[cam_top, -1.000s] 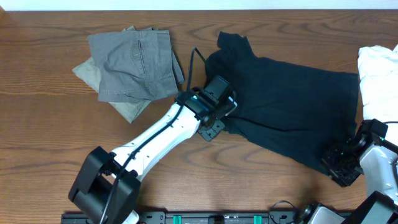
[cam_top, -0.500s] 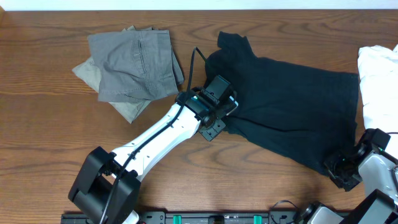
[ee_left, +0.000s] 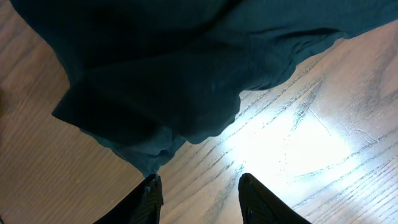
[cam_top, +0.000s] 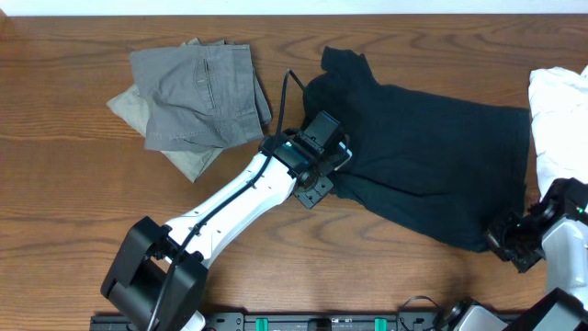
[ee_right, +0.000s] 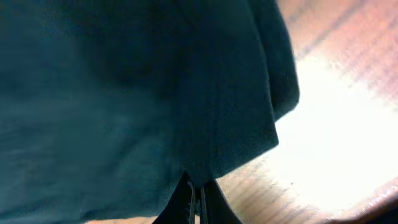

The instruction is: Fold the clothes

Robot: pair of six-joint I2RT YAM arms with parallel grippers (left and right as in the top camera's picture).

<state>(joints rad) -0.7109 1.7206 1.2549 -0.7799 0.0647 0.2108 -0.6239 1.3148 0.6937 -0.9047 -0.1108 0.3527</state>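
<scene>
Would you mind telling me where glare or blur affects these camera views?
Left wrist: harsh glare washes out the table beside the dark T-shirt. Right wrist: the T-shirt looks soft and blurred, and the table is blown out at right. Overhead: evenly lit and sharp.

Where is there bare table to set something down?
Bare table left of the grey-green trousers; another patch on the near side of the T-shirt, between left arm and right gripper. Crowded at right, by the white cloth.

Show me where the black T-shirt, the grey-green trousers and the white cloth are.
black T-shirt [cam_top: 432,184], overhead view, middle of its body.
grey-green trousers [cam_top: 197,97], overhead view, top folded layer.
white cloth [cam_top: 560,119], overhead view, left part.
</scene>
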